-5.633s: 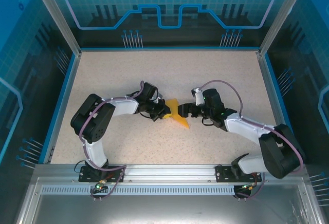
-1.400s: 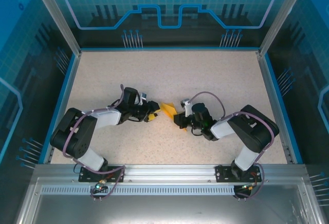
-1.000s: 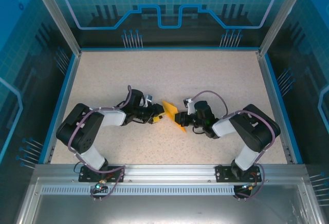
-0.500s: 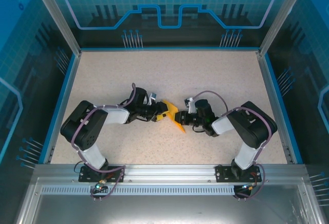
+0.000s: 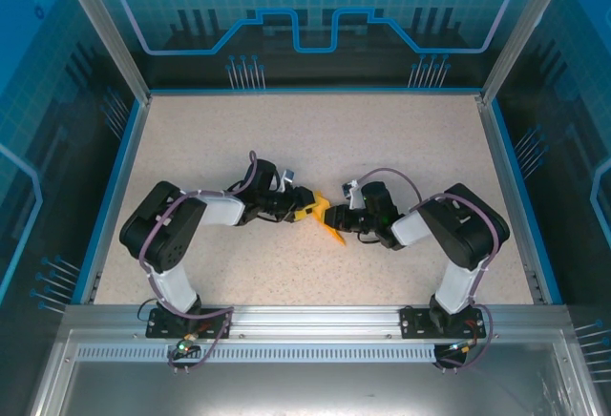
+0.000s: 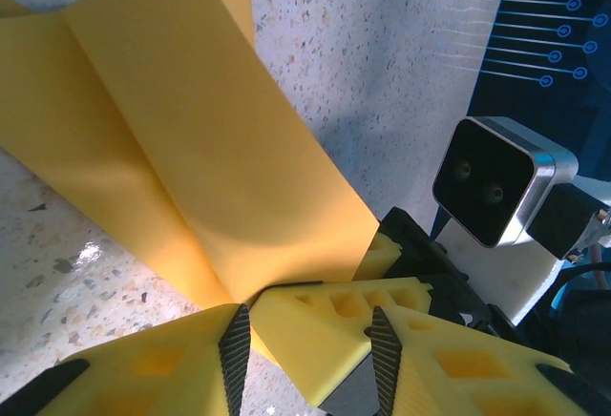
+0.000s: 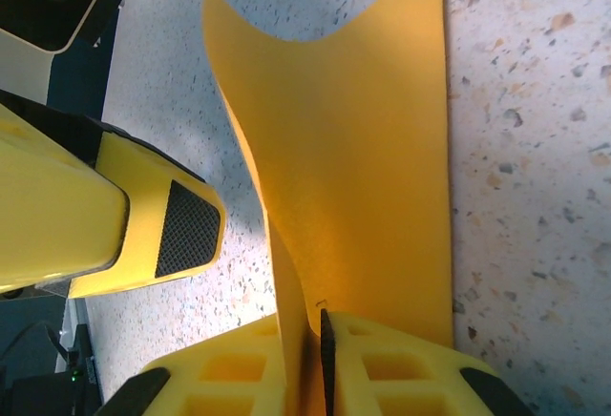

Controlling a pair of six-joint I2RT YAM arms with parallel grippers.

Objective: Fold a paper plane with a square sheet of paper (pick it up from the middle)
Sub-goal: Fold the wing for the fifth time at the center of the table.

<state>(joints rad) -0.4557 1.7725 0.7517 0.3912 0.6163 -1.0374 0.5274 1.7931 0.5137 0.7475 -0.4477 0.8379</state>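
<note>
- The left pincer sits low near the middle of the table, jaws apart, with the paper's edge reaching in beside one pad.
- The paper, orange-yellow and creased into layers, lies on the table between the two pincers, one fold raised.
- The right pincer has its jaws around that raised fold, not yet closed on it, and faces the left pincer, just beside it.
</note>
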